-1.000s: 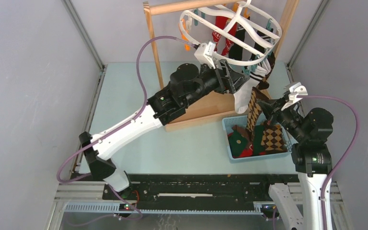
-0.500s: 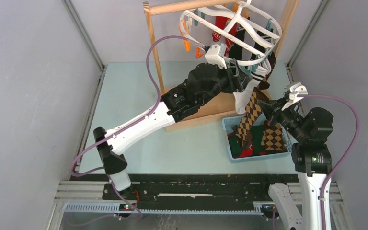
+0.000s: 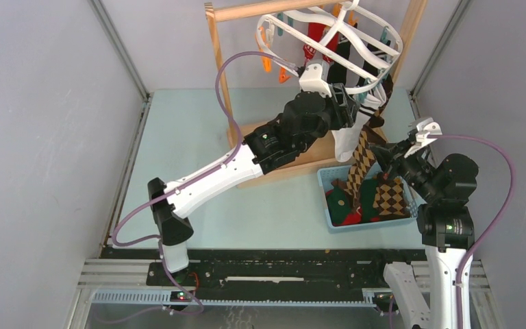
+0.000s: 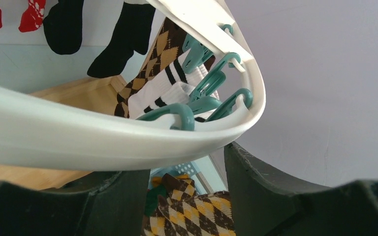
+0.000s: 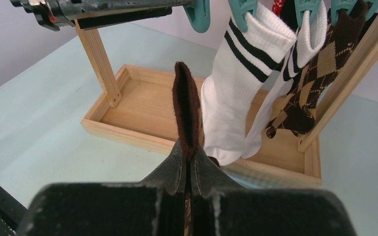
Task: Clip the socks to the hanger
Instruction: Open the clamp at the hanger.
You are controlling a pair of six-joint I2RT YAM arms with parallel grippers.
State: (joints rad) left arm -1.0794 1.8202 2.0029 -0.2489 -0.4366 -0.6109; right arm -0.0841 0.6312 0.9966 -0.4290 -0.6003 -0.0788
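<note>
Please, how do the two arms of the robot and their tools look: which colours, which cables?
Both the left arm and the right arm have white links and black joint housings. A purple cable runs along each arm. Each wrist carries a white camera mount. The left tool and the right tool have dark, matt fingers.

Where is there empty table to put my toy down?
Bare table lies left, between the side wall and the wooden rack, and along the near edge before that rack. It is crowded on the right: socks fill the blue basket, and the left gripper and right gripper, holding an argyle sock, sit by the hanger.
</note>
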